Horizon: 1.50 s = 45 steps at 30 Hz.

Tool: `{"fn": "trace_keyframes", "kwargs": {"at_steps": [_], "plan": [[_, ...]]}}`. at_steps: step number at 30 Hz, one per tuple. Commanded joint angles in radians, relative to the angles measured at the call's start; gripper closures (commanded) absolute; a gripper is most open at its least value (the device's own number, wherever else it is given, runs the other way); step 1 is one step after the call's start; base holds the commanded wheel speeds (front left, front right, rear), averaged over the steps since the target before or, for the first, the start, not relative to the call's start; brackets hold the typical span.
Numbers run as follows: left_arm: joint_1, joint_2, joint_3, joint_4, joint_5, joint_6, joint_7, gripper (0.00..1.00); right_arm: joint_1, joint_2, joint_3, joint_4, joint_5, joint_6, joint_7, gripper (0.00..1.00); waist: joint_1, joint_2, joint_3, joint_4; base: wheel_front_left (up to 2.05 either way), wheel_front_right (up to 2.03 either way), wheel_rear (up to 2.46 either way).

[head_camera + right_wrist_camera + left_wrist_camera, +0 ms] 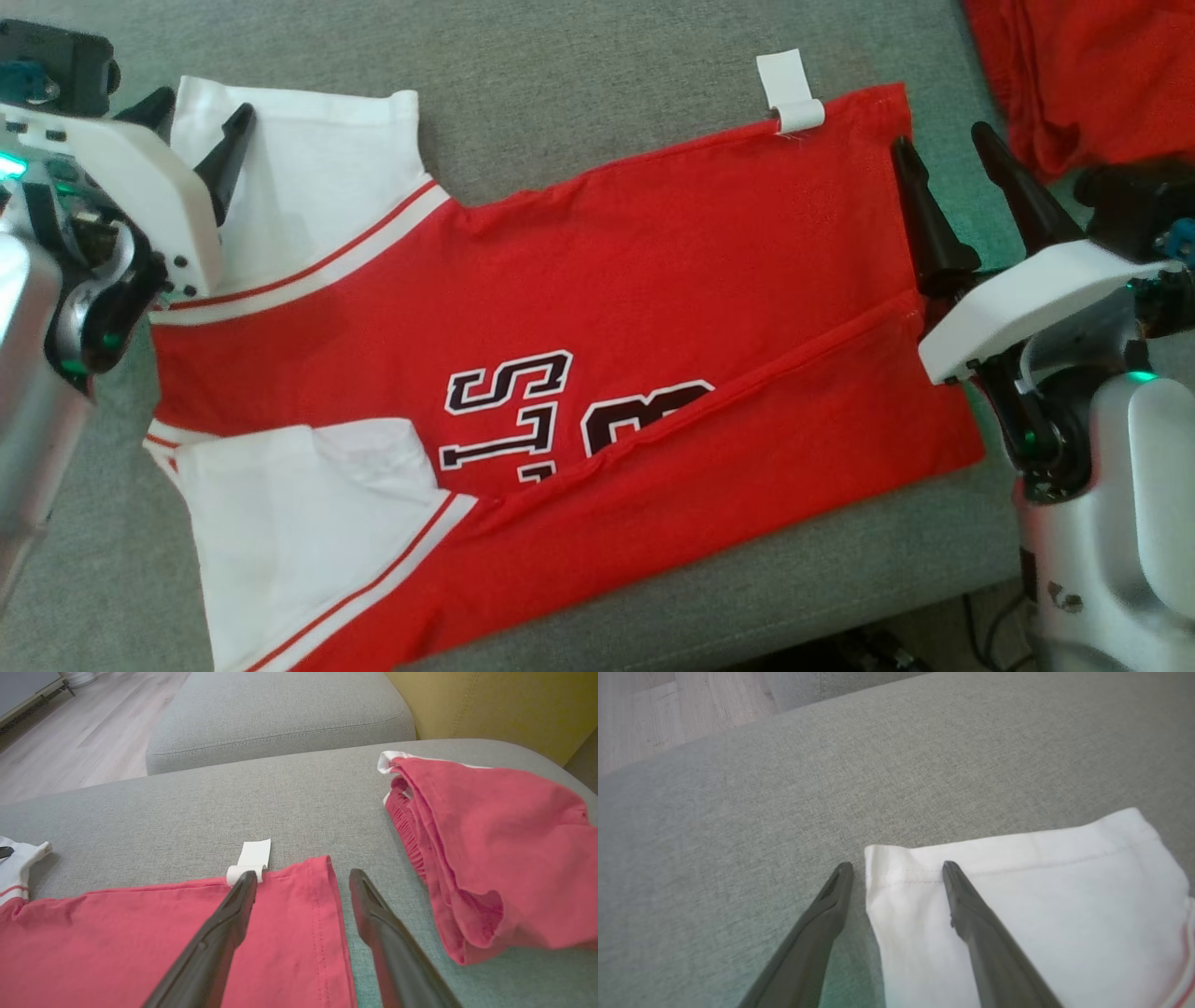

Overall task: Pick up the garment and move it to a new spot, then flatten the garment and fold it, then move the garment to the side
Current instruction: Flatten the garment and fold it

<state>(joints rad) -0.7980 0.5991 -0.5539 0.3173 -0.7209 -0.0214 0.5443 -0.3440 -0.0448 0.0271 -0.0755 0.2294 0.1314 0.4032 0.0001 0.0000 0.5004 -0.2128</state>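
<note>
Where the shirt (597, 308) lies: spread across the middle of the frame on the grey cushion (579, 56), lower part folded up over the printed number.
Left gripper (205, 101): upper left of the frame, jaws wide open, holding nothing; one finger over the white sleeve (308, 177), the other over bare cushion.
Right gripper (939, 135): right side, jaws wide open and empty, astride the shirt's hem.
White tag (789, 89): shirt's top edge.
Other red cloth (1074, 75): upper right corner, apart from the shirt.

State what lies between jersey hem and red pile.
Bare grey cushion, with one finger of the right gripper over it; right wrist view shows it.
</note>
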Motion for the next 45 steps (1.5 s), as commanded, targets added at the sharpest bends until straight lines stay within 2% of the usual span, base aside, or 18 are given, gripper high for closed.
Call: {"fn": "trace_keyframes", "kwargs": {"at_steps": [1, 3, 4, 5, 7, 8, 16, 22, 30, 31, 35, 36, 45], "plan": [[-0.043, 0.048, 0.027, -0.019, -0.007, -0.008, 0.016, 0.0, -0.024, -0.005, 0.022, -0.029, 0.009, -0.001, -0.014, 0.0, -0.0001, 0.0, 0.002, -0.004, 0.0, 0.0, 0.0], [-0.039, 0.046, 0.013, -0.016, -0.01, -0.018, 0.034, 0.0, -0.029, -0.005, 0.023, -0.021, 0.009, -0.001, -0.018, 0.0, -0.0001, 0.0, 0.002, -0.005, 0.0, 0.0, 0.0], [-0.037, 0.044, 0.007, -0.016, -0.011, -0.02, 0.042, 0.12, -0.032, -0.005, 0.023, -0.018, 0.009, -0.001, -0.019, 0.0, -0.0001, 0.0, 0.002, -0.005, 0.0, 0.0, 0.0], [-0.035, 0.043, 0.002, -0.017, -0.011, -0.022, 0.049, 0.35, -0.036, -0.005, 0.024, -0.015, 0.008, -0.001, -0.02, 0.0, -0.0001, 0.0, 0.002, -0.005, 0.0, 0.0, 0.0], [-0.034, 0.042, -0.006, -0.02, -0.008, -0.024, 0.051, 0.75, -0.046, -0.005, 0.026, -0.01, 0.007, -0.001, -0.02, 0.0, -0.0001, 0.0, 0.003, -0.002, 0.0, 0.0, 0.0], [-0.035, 0.04, -0.008, -0.023, -0.005, -0.025, 0.045, 1.0, -0.051, -0.005, 0.028, -0.007, 0.004, -0.001, -0.02, 0.0, -0.0001, 0.0, 0.003, -0.001, 0.0, 0.0, 0.0], [-0.053, 0.014, 0.004, -0.032, 0.025, -0.016, -0.064, 1.0, -0.11, -0.038, 0.026, 0.072, -0.029, -0.001, 0.027, 0.0, -0.0001, 0.0, -0.022, 0.037, 0.0, 0.0, 0.0], [-0.059, -0.015, 0.009, -0.079, 0.034, -0.022, -0.149, 1.0, -0.186, -0.113, -0.006, 0.199, -0.058, -0.001, 0.095, 0.0, -0.0001, 0.0, -0.041, 0.098, 0.0, 0.0, 0.0], [-0.035, -0.047, -0.011, -0.159, 0.035, -0.026, -0.192, 1.0, -0.258, -0.166, -0.017, 0.352, -0.029, -0.001, 0.159, 0.0, -0.0001, 0.0, -0.032, 0.164, 0.0, 0.0, 0.0], [-0.033, -0.051, -0.014, -0.164, 0.035, -0.026, -0.195, 1.0, -0.265, -0.171, -0.014, 0.365, -0.026, -0.001, 0.164, 0.09, -0.0001, 0.0, -0.031, 0.169, 0.0, 0.0, 0.0], [-0.025, -0.066, -0.018, -0.177, 0.025, -0.023, -0.203, 1.0, -0.28, -0.181, -0.002, 0.402, -0.004, -0.001, 0.174, 0.94, -0.0001, 0.0, -0.032, 0.18, 0.0, 0.0, 0.0], [-0.023, -0.069, -0.018, -0.18, 0.022, -0.021, -0.205, 1.0, -0.281, -0.185, -0.001, 0.408, -0.001, -0.001, 0.174, 1.0, -0.0001, 0.0, -0.034, 0.182, 0.0, 0.0, 0.0], [0.046, -0.058, 0.002, -0.219, 0.009, -0.004, -0.271, 1.0, -0.247, -0.215, 0.012, 0.382, 0.014, -0.001, 0.093, 1.0, -0.0001, 0.0, -0.093, 0.195, 0.0, 0.0, 0.0]]}}
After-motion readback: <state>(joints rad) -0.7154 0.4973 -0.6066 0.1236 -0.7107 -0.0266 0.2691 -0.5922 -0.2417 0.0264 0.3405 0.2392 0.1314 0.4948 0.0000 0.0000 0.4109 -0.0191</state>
